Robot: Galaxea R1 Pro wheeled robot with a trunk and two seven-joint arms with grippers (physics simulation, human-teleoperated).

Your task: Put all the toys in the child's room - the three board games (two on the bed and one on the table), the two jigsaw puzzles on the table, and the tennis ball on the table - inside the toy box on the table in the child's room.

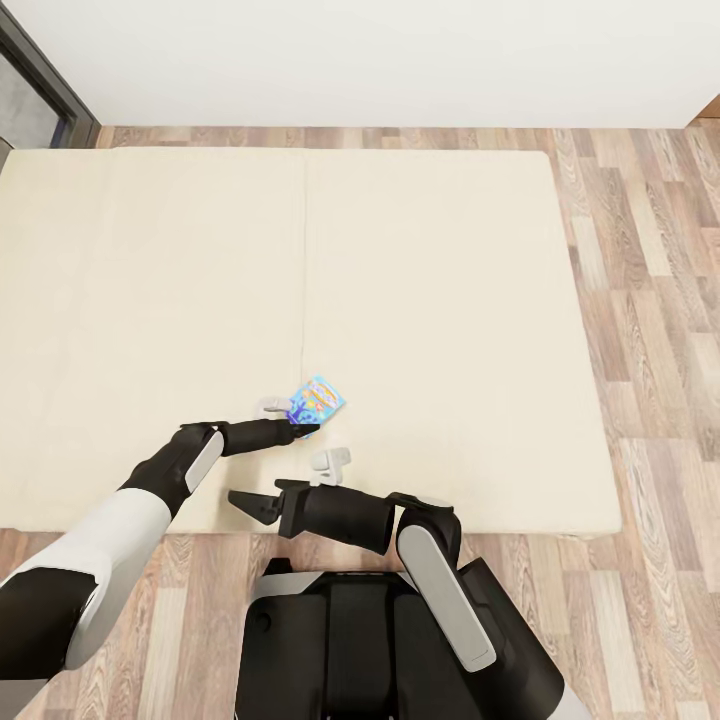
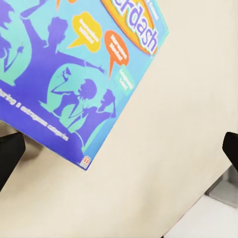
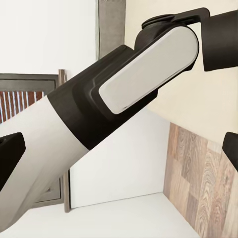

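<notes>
A small blue board game [image 1: 317, 400] lies on the bed [image 1: 450, 300], near the middle of its near edge, beside the mattress seam. The left gripper [image 1: 306, 430] reaches to the box's near corner, jaws apart; in the left wrist view the box [image 2: 74, 69] sits ahead of the dark fingertips [image 2: 9, 153], not yet between them. The card box looks light, stiff and smooth, best pinched across an edge. The right gripper [image 1: 240, 503] hangs over the near edge, jaws spread, empty.

Blue board game [image 2: 74, 74], orange logo w/ purple letters "erdash" (start cut off), speech-bubble txt unreadable
</notes>
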